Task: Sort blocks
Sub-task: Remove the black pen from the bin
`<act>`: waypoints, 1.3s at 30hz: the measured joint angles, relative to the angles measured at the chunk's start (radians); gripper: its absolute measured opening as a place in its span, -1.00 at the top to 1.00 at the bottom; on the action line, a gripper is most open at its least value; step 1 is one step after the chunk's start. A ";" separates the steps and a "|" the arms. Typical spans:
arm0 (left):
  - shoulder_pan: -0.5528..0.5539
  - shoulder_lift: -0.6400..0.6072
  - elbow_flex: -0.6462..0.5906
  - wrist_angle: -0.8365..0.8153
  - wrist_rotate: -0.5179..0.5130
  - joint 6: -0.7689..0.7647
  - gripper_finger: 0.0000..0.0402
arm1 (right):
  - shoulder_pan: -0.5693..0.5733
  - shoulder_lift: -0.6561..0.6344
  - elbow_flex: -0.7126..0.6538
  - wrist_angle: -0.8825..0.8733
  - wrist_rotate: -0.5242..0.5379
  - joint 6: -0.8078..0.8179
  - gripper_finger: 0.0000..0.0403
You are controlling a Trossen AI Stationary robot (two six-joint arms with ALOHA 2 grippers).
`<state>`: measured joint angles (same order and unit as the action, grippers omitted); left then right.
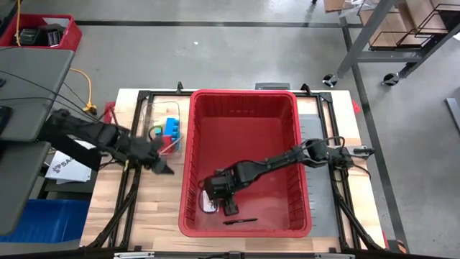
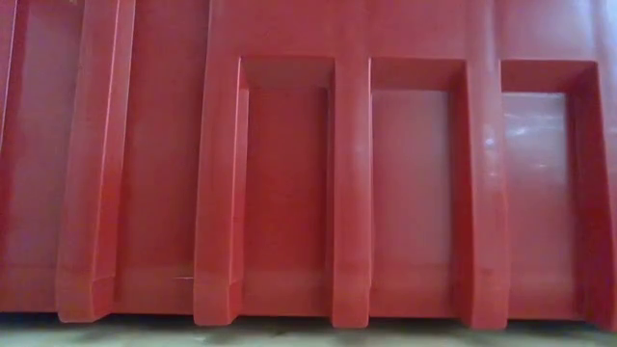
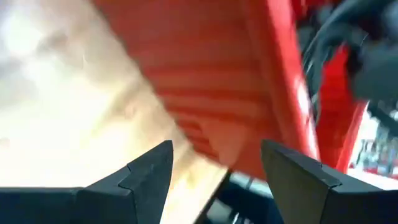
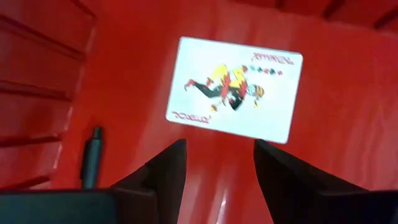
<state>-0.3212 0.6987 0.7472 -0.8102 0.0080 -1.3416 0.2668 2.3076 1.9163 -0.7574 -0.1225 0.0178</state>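
The bin (image 1: 246, 101) is being supported on the table (image 1: 154, 208). A playing card (image 4: 235, 89) and a pen (image 4: 91, 158) are lying inside it. Blocks (image 1: 171, 132) are being held in a tray (image 1: 159, 108) just left of the bin.

I see the red bin (image 1: 246, 104) as glossy moulded plastic, ribbed outside. The worktop (image 1: 154, 208) looks like pale matt wood. The joker card (image 4: 235, 88) is smooth paper.
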 joint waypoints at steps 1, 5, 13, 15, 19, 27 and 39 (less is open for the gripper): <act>-0.050 0.014 -0.001 0.007 -0.014 -0.025 -0.17 | 0.000 -0.001 0.000 0.007 -0.002 -0.005 0.11; -0.232 0.094 -0.042 0.059 -0.094 -0.121 -0.14 | 0.008 -0.003 0.000 0.043 -0.002 -0.018 0.11; -0.358 0.354 -0.129 0.299 -0.152 -0.195 0.30 | 0.010 0.008 0.000 0.088 0.088 0.057 0.11; -0.360 0.413 -0.130 0.360 -0.148 -0.188 0.52 | 0.002 0.021 0.000 0.093 0.096 0.061 0.11; -0.362 0.497 -0.130 0.481 -0.137 -0.151 0.93 | 0.001 0.066 0.000 0.084 0.087 0.087 0.11; -0.360 0.571 -0.131 0.534 -0.125 -0.155 0.99 | 0.001 0.091 0.007 0.083 0.199 0.192 0.11; -0.360 0.584 -0.129 0.549 -0.133 -0.147 1.00 | -0.003 0.075 0.066 0.025 0.273 0.197 0.11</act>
<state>-0.6811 1.2831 0.6178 -0.2611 -0.1252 -1.4890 0.2642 2.3822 1.9827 -0.7325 0.1506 0.2150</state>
